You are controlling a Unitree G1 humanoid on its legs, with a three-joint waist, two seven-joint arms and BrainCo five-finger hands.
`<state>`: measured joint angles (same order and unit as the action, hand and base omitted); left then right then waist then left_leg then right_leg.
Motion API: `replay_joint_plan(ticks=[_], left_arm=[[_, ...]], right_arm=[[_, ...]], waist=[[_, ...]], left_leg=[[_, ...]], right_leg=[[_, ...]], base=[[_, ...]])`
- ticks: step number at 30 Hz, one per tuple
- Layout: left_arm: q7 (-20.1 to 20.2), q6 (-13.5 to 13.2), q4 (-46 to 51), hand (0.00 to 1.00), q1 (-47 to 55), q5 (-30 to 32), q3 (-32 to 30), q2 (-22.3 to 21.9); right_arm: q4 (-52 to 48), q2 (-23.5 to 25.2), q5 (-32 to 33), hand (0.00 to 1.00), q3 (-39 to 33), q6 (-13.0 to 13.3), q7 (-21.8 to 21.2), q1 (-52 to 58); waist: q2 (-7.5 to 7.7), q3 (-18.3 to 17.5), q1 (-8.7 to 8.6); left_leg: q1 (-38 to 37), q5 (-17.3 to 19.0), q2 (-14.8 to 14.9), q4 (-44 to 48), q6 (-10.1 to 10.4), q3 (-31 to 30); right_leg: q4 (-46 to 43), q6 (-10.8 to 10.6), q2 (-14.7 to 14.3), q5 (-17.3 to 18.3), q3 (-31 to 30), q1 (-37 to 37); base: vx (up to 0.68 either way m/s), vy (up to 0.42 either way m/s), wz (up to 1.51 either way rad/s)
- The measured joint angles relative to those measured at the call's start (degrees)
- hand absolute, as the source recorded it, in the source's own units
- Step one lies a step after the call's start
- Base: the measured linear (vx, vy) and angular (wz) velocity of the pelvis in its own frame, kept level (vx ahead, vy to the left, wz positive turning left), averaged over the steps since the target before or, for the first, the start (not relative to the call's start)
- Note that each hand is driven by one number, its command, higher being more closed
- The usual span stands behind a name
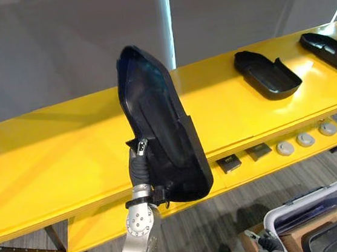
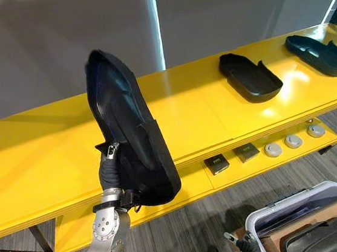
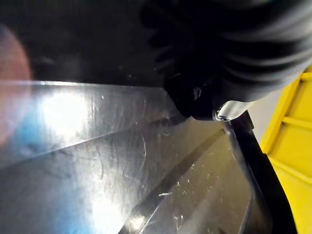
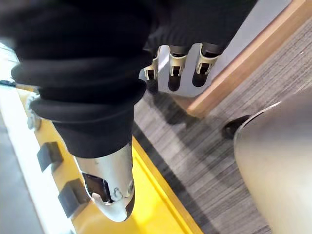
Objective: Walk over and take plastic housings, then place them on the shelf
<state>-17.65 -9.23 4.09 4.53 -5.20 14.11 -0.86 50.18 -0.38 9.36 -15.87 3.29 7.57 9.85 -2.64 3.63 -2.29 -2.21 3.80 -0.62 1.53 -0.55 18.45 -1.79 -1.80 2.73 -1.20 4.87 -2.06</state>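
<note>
The long black plastic housing (image 1: pixel 162 120) rides upright on the left robot hand (image 1: pixel 141 159) above the yellow shelf (image 1: pixel 68 155), seemingly ready for placing; the hand grips it by the edge.

You see one long black housing (image 1: pixel 162 126) raised on end, slightly tilted, before the front edge of the yellow shelf (image 1: pixel 56 157). A second housing (image 1: pixel 267 73) and a third housing (image 1: pixel 330 51) lie hollow-up toward its right end, apart.

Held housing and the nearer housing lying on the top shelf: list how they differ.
Pose: the held housing stands almost on end; the shelf housing lies flat, hollow side up. Support: the held housing is carried by the left hand; the shelf housing rests on the yellow shelf, untouched. Both are black plastic shells.
</note>
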Motion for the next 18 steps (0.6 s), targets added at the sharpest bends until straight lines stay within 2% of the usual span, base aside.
replay_joint_plan(ticks=[3,5,9,11,13,17,18], left_arm=[[-2.73,1.27,-6.89,1.0,-7.81,1.79,-2.52,0.81],[-5.3,2.35,-11.44,1.0,-12.91,3.73,-4.45,1.89],[-9.1,4.1,-21.96,1.0,-23.92,5.04,-7.74,4.96],[-10.2,4.78,-25.66,1.0,-28.16,5.0,-8.04,6.46],[-10.63,5.04,-28.92,1.0,-32.05,4.84,-8.43,7.76],[-11.22,5.74,-37.09,1.0,-37.69,2.18,-10.54,10.68],[-11.23,5.82,-38.12,1.0,-38.41,1.72,-10.92,10.86]], right_arm=[[0.57,-0.2,-0.71,0.0,0.15,-0.03,0.02,-0.51],[0.56,-0.34,-1.02,0.0,0.33,-0.03,0.0,-0.62],[0.53,-1.88,-1.12,0.0,1.25,-0.1,-0.02,-0.62],[0.52,-2.29,-1.15,0.0,1.29,-0.13,-0.03,-0.58],[0.52,-2.31,-1.16,0.0,1.31,-0.15,-0.03,-0.31],[0.44,-2.27,-1.16,0.0,3.02,-0.41,-0.07,-1.36],[0.28,-2.19,-1.16,0.0,3.05,-0.43,-0.07,-1.54]], waist=[[0.09,0.01,-0.38],[0.26,-0.02,-0.99],[0.4,0.02,-3.16],[0.59,0.13,-3.5],[0.76,0.16,-3.72],[1.11,0.8,-6.32],[1.11,1.03,-6.47]], left_leg=[[0.02,-1.31,0.08,-2.02,0.43,0.03],[0.05,-2.14,0.07,-3.22,1.48,0.1],[0.54,-3.01,0.07,-5.34,2.78,0.07],[1.13,-3.43,0.06,-6.04,3.35,0.09],[2.55,-4.6,0.01,-6.8,2.7,0.14],[4.72,-5.96,-0.12,-6.94,1.88,0.13],[4.89,-6.24,-0.12,-6.93,1.5,0.15]], right_leg=[[2.33,0.02,-0.58,-1.56,-0.17,0.0],[3.68,0.24,-0.69,-2.08,-0.1,0.04],[5.78,-0.08,-0.72,-2.37,1.27,-0.28],[5.96,-0.13,-0.75,-2.49,1.37,-1.23],[5.96,0.22,-0.87,-3.56,1.4,-2.71],[5.78,0.48,-0.89,-5.44,1.52,-5.28],[5.79,1.0,-0.92,-5.82,1.51,-5.44]], base=[[-0.16,-0.05,-0.06],[-0.14,-0.051,-0.04],[-0.08,-0.043,-0.04],[-0.01,-0.009,-0.03],[0.0,-0.018,-0.13],[0.05,0.009,-0.04],[0.06,0.023,-0.07]])
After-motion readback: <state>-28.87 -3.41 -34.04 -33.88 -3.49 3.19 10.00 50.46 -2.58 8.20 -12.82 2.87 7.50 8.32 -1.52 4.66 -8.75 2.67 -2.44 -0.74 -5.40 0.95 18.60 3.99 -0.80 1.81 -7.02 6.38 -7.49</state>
